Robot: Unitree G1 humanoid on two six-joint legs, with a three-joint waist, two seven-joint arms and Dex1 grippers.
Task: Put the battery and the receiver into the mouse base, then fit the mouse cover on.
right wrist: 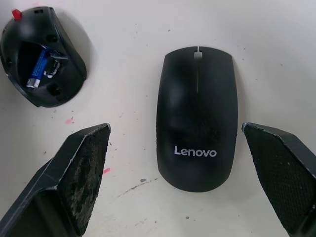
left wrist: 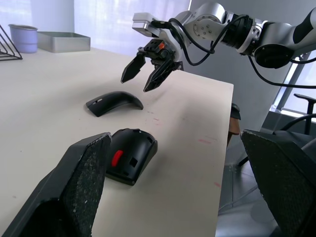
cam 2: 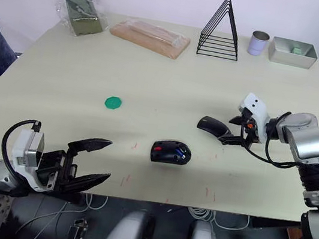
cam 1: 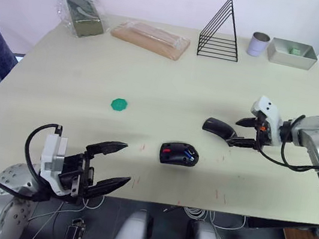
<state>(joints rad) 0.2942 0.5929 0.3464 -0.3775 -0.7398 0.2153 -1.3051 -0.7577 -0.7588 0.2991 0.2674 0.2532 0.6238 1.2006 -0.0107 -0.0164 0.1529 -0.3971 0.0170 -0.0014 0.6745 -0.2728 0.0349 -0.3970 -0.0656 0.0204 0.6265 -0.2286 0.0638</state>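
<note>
The right gripper (cam 1: 246,133) hangs over the cover (right wrist: 197,118), jaws wide apart, touching nothing. The left gripper (cam 1: 112,165) gapes empty, base (cam 1: 179,154) beyond its tips, battery (right wrist: 38,71) inside.

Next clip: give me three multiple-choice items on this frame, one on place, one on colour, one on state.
1. Where is the battery?
A. Inside the mouse base
B. On the green disc
C. In the metal tray

2. What colour is the battery?
A. Green
B. Blue
C. Yellow

3. How is the right gripper?
A. Shut on the mouse cover
B. Shut on the battery
C. Open over the cover

Key: 1 A, it lies in the base's compartment; 2 B, right wrist view shows blue; 3 C, fingers spread either side, not touching.
</note>
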